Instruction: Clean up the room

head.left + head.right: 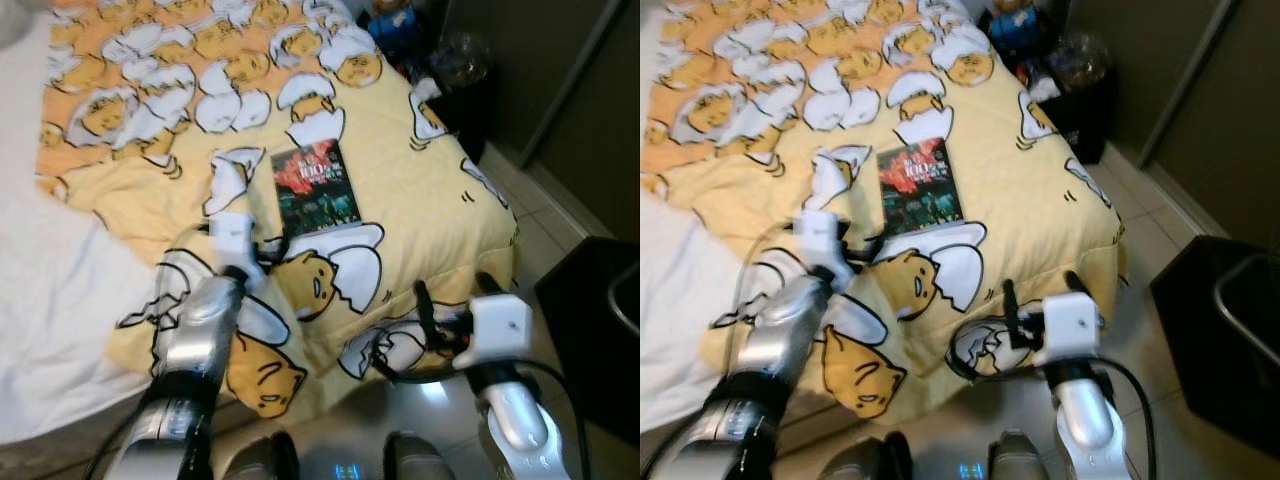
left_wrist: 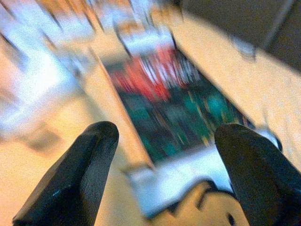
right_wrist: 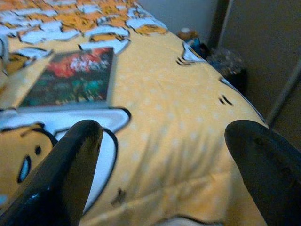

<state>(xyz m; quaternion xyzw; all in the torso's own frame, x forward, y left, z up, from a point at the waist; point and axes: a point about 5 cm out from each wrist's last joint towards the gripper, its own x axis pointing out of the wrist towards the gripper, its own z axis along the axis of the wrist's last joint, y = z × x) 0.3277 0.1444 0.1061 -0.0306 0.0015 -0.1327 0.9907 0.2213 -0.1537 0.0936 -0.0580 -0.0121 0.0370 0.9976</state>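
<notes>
book (image 1: 314, 188) on blanket (image 1: 420, 190), left jaws (image 2: 162, 165) apart

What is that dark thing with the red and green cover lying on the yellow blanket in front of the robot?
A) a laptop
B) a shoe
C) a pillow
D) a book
D: a flat rectangular book with a dark red and green printed cover lies on the yellow blanket, just ahead of the left gripper, whose fingers are open and not touching it.
</notes>
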